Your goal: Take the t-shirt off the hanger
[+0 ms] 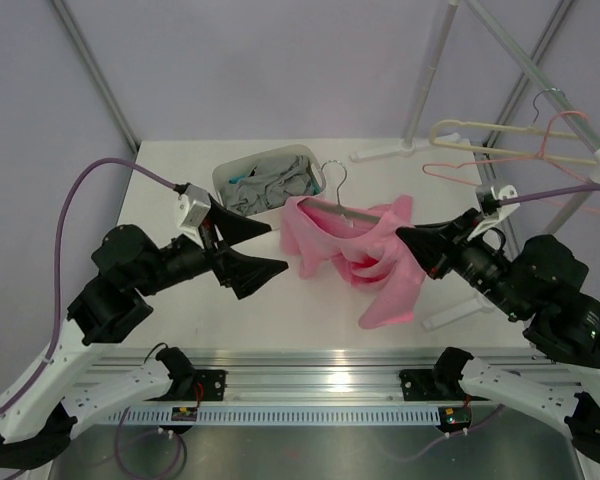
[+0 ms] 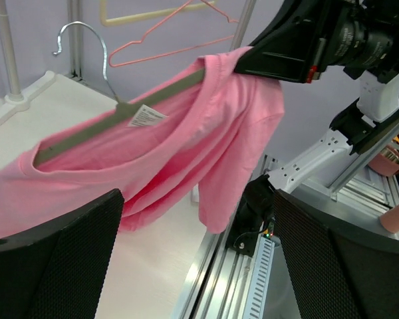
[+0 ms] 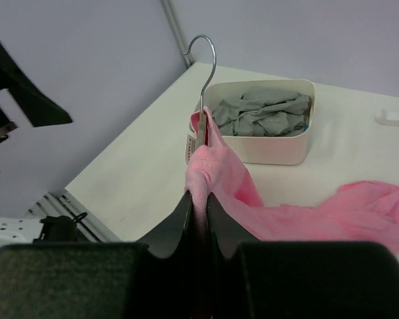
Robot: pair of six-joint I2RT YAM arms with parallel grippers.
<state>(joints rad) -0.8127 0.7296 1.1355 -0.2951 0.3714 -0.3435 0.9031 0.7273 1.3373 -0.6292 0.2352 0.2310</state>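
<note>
The left arm (image 1: 130,275) and the right arm (image 1: 540,285) consist of matte black, rounded joint housings. Each wrist carries 1 small white box-shaped unit: the left white camera module (image 1: 193,205) and the right white camera module (image 1: 497,195). The left purple cable (image 1: 140,170) and the right purple cable (image 1: 570,189) connect to these modules. The left gripper (image 1: 277,247) and the right gripper (image 1: 402,236) each have 2 black wedge-shaped fingers. The finger pads (image 2: 60,259) show a fine dotted texture. Each base sits on the silver metal rail.
</note>
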